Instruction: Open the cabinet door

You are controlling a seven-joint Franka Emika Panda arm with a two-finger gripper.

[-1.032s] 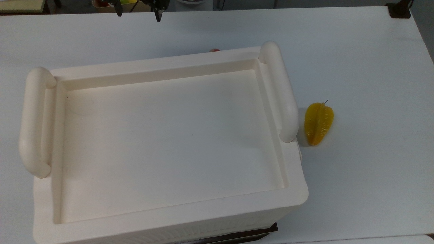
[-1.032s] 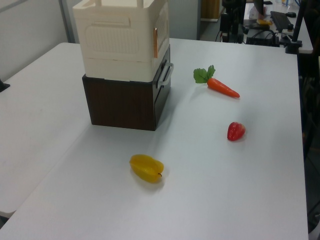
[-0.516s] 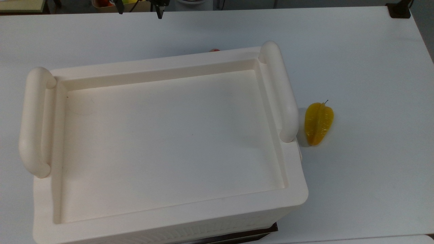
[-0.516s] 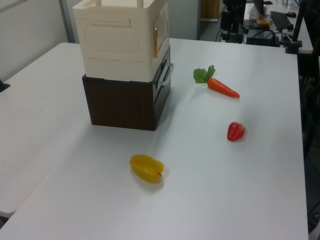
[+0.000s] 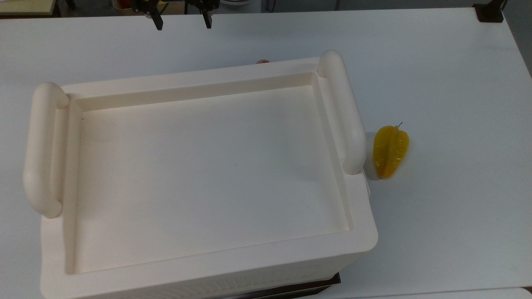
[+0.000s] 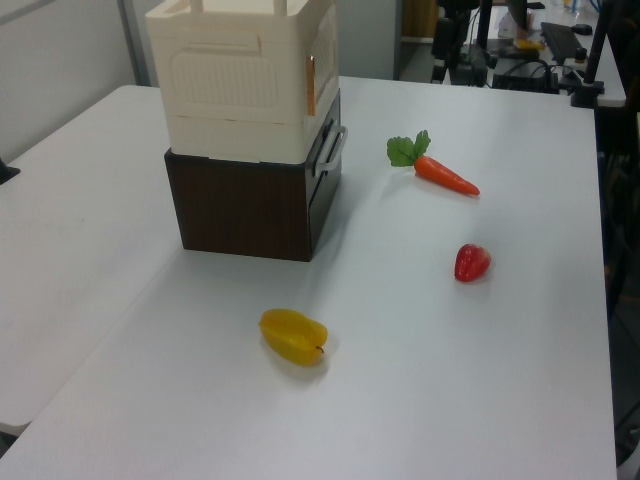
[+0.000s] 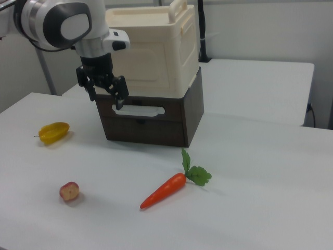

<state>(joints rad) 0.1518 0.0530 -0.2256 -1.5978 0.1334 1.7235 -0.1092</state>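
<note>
The cabinet (image 5: 199, 174) is a big cream box with two tube handles, standing on a dark brown base (image 7: 151, 122). Its cabinet door (image 7: 148, 57) is the flat cream front in the right view and lies flush with the box. In the left view the cabinet door (image 6: 311, 85) shows edge-on, with a brown mark. My gripper (image 7: 107, 100) hangs open and holds nothing, in front of the door's lower left corner in the right view. In the top view my gripper (image 5: 182, 24) is beyond the cabinet's far edge, apart from it.
A grey handle (image 7: 138, 110) sits on the brown base's front. On the white table (image 5: 457, 83) lie a carrot (image 7: 164, 190), a strawberry (image 7: 68, 191) and a yellow star fruit (image 5: 390, 151). The star fruit lies beside the cabinet on the top view's right.
In the top view my gripper has shifted right and a little nearer the cabinet, still open. Nothing else has moved.
</note>
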